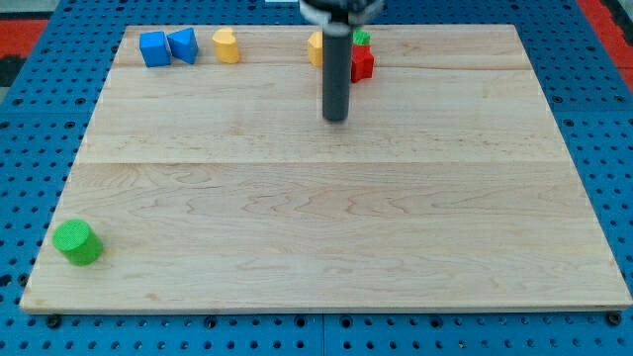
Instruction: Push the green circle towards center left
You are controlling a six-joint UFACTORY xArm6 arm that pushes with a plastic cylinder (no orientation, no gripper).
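One green circle (77,242) sits at the board's (316,277) bottom-left corner, well apart from my tip (336,120), a bare rod with nothing to pinch. Approach from the wrong side and it slides off the near edge.

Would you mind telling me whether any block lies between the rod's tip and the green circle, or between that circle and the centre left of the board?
Nothing visible does. My tip is near the view's top centre; the green circle sits at the bottom left, with bare board between. The stretch above the circle to centre left also holds no block.
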